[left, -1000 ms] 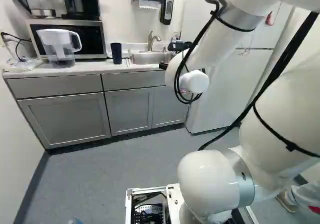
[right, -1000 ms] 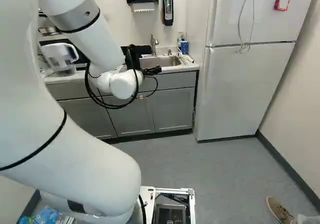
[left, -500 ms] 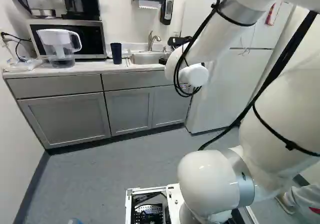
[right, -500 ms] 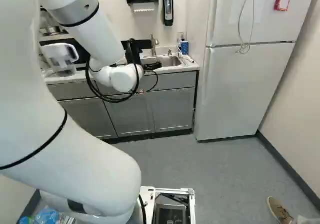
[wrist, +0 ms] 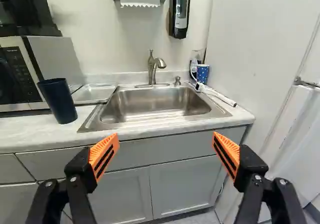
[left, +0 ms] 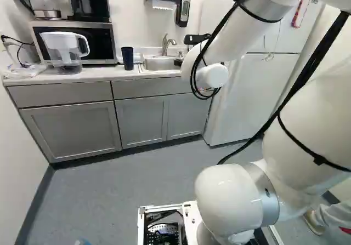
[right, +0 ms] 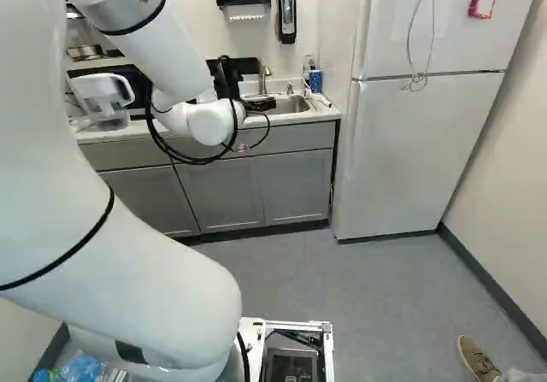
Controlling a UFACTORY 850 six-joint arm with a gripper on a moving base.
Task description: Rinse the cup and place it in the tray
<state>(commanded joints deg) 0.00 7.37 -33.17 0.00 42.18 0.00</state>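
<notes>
My gripper (right: 261,105) shows partly as a black shape before the sink in the right base view, beyond the white wrist. In the wrist view the gripper (wrist: 165,151) stands wide open, nothing between its orange pads. A dark blue cup (wrist: 59,101) is upright on the counter, ahead of the gripper and to the microwave side of the sink; the left base view shows the same cup (left: 127,58). Between cup and sink lies a shallow clear tray (wrist: 93,99) by the wall. The steel sink (wrist: 155,106) with its faucet (wrist: 152,66) lies straight ahead of the gripper.
A microwave (left: 98,43) and a water pitcher (left: 64,53) stand on the counter (left: 98,74). Beyond the sink are a blue spotted cup (wrist: 202,73) and a white cable. A white fridge (right: 419,151) flanks the counter. A shoe (right: 479,359) shows at the right.
The arm's wrist has risen a little in both base views, and the black gripper parts have shifted with it. The base, the dark blue cup and the pitcher have stayed put.
</notes>
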